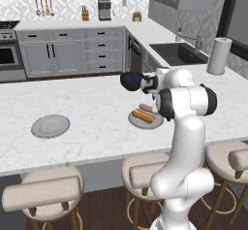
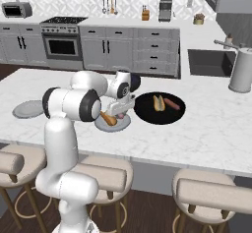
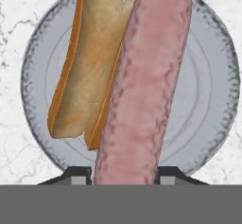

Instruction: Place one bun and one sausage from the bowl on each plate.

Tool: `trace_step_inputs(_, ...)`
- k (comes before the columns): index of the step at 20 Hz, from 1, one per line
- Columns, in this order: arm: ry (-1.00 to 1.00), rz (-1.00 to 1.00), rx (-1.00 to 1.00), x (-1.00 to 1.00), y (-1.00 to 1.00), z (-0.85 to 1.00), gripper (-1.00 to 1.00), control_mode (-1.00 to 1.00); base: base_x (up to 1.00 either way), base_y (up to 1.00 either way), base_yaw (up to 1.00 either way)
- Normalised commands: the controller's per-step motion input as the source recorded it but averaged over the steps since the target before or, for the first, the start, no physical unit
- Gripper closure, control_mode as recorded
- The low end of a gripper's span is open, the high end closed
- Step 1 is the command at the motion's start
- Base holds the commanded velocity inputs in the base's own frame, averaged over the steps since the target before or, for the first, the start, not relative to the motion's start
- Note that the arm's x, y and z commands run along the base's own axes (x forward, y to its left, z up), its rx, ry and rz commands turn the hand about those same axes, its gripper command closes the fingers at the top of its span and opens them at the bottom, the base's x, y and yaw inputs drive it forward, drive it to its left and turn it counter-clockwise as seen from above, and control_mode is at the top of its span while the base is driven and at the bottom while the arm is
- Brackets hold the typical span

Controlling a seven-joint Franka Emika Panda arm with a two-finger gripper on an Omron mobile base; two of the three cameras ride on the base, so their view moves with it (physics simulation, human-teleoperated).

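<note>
My gripper (image 3: 124, 173) is shut on a pink sausage (image 3: 142, 86), which hangs just above the near grey plate (image 3: 208, 124). A golden bun (image 3: 87, 72) lies on that plate, left of the sausage in the hand view. In the left base view the same plate (image 1: 136, 122) carries the bun (image 1: 143, 116), with the held sausage (image 1: 145, 108) over it. The black bowl (image 2: 147, 114) sits right of this plate and holds another bun (image 2: 158, 102) and sausage (image 2: 172, 103). A second grey plate (image 1: 50, 126) lies bare at the far left of the counter.
A dark blue bowl (image 1: 130, 81) stands behind the near plate. A paper towel roll (image 1: 218, 55) and a sink (image 1: 177, 53) are at the right. Stools (image 1: 41, 192) line the counter's front edge.
</note>
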Motion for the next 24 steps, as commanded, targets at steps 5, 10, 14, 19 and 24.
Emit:
trace_step_inputs(5,0.02,0.0,0.02,0.13,-0.05,-0.1,1.0,-1.0,0.0,0.0,0.0)
trace_step_inputs(10,0.01,0.0,0.0,-0.02,0.07,-0.13,1.0,-1.0,0.0,0.0,0.0)
trace_step_inputs(14,0.0,-0.04,0.0,0.06,0.0,-0.32,1.0,-1.0,0.0,0.0,0.0)
trace_step_inputs(19,0.0,-0.1,0.0,0.0,0.0,-0.15,1.0,-1.0,0.0,0.0,0.0)
trace_step_inputs(24,0.0,-0.06,0.0,0.0,0.0,-0.02,-1.0,-1.0,0.0,0.0,0.0)
